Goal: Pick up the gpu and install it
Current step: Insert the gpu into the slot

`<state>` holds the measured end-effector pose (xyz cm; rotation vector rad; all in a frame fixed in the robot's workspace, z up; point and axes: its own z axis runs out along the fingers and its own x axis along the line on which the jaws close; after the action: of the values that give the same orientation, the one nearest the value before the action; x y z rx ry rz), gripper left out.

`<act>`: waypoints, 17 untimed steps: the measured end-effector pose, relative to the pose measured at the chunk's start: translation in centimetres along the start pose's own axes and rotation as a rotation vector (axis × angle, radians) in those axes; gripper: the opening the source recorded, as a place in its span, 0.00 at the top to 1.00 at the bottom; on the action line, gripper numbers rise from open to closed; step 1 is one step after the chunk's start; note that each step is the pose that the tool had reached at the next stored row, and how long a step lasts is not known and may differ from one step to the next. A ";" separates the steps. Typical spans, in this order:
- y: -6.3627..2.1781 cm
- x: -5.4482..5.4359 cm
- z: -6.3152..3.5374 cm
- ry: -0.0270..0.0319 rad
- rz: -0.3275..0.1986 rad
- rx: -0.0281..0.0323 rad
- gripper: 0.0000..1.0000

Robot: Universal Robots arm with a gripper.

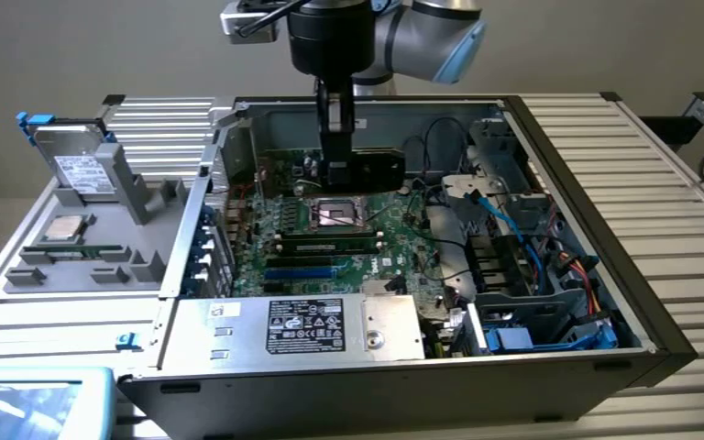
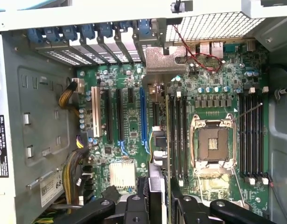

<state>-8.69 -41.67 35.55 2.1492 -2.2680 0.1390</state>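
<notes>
Black claw [image 2: 163, 196] clamped on flat black-cooled graphics card [image 2: 168, 154], held edge-on above green motherboard [image 2: 211, 191], presumably matching the slots' upright entry.

On the computer's motherboard [image 1: 389, 267], in the exterior view, white letters appear to read "DELL". In the wrist view, a white label [image 2: 52, 188] inside the case carries "68", with more print cut off or too small. The black-and-white label [image 1: 305, 326] on the power supply [image 1: 224, 335] shows certification marks, their wording unreadable.
</notes>
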 end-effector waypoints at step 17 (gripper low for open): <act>2.79 0.1 1.03 0.0000 -0.022 -0.0142 0.71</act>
<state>-11.42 -41.67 34.37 2.1664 -2.2376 0.1223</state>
